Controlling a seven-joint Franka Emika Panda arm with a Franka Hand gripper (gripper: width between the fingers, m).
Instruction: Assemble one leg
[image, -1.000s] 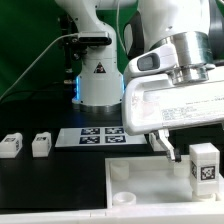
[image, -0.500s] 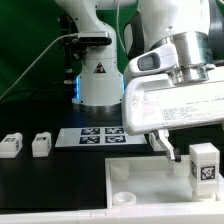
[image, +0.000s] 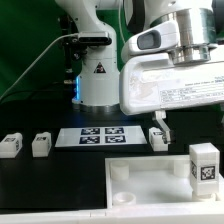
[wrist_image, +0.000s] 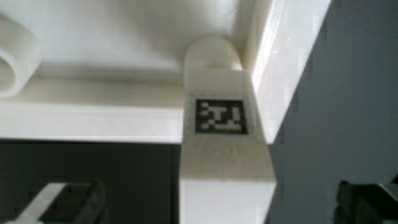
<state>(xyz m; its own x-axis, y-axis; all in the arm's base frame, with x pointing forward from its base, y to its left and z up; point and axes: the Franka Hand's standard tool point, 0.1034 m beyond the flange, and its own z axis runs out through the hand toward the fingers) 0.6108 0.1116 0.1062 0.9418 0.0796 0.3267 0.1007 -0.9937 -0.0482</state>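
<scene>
Leg (image: 203, 165): small white plastic rectangular block with a black-and-white tag, upright on the large flat white square panel (image: 122, 174), at the exterior view's right.
Handling: probably light, stiff and smooth; pinch its plain side faces.
Claw (image: 159, 131): spread, empty, above and apart from it.

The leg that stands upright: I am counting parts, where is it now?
In the exterior view the upright leg stands at the far right, at the white panel's right end, lower than the gripper.
</scene>
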